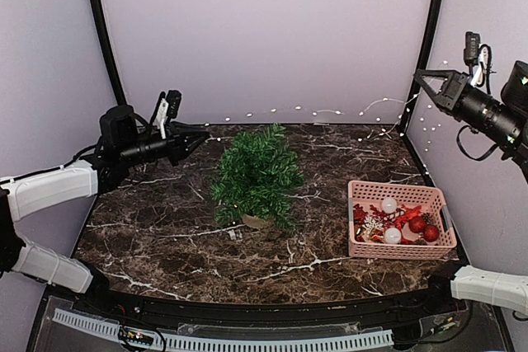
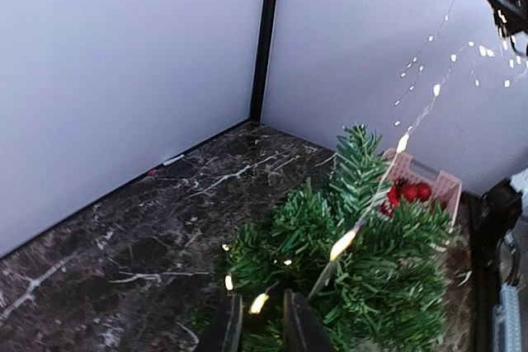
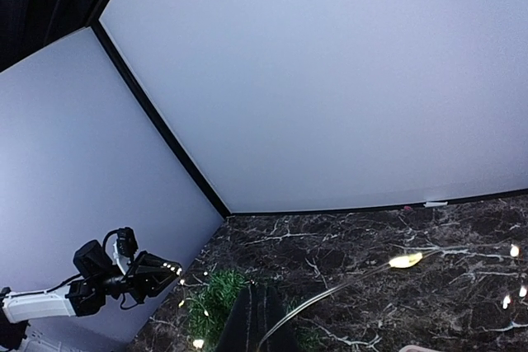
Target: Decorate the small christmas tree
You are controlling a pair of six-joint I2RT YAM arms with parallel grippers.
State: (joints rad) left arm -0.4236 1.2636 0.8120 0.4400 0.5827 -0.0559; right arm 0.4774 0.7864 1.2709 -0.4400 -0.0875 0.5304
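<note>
Left wrist: left pincer (image 2: pixel 260 327) nearly shut on light string (image 2: pixel 342 243); right pincer (image 1: pixel 417 74) clamped on it.

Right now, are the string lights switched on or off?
On. The string lights glow warm yellow in both wrist views, some bulbs lying on the small christmas tree.

I worked in a lab test booth: plain lilac panels (image 1: pixel 264 30) and black corner posts (image 1: pixel 105 39) enclosed the marble-patterned table (image 1: pixel 165 237).
</note>
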